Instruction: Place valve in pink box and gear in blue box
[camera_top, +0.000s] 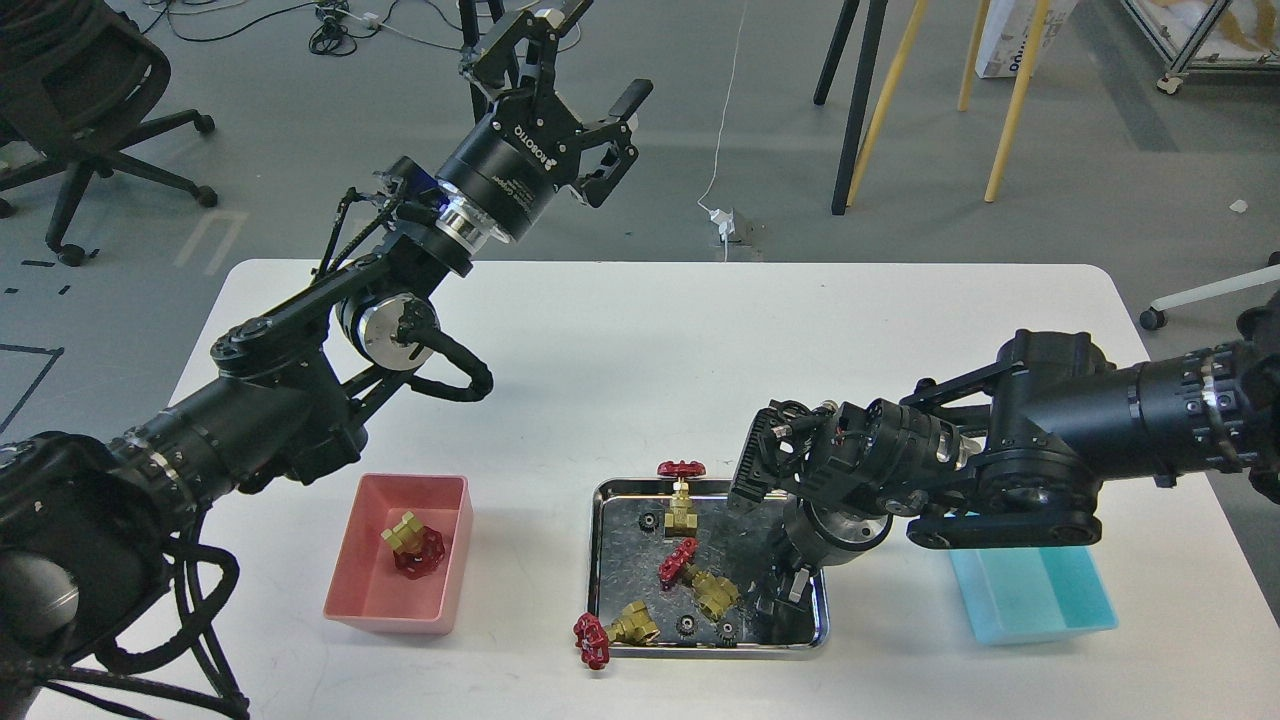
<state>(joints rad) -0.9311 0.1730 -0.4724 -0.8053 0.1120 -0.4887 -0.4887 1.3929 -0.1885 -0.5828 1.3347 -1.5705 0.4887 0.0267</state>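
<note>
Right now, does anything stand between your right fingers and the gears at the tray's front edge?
Nothing visible does. The right gripper hangs just right of the two front gears; the nearest valve lies behind them, not between.

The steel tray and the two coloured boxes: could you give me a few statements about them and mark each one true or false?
1. One valve lies in the pink box. True.
2. The steel tray holds no valves. False: three valves are still there, one hanging over its front left corner.
3. The left gripper is raised above the table's far edge with its fingers spread. True.
4. The right gripper hovers over the pink box. False: it reaches down into the tray's right side.
5. Black gears lie in the tray. True.
6. The blue box stands left of the tray. False: it stands on the right.
</note>
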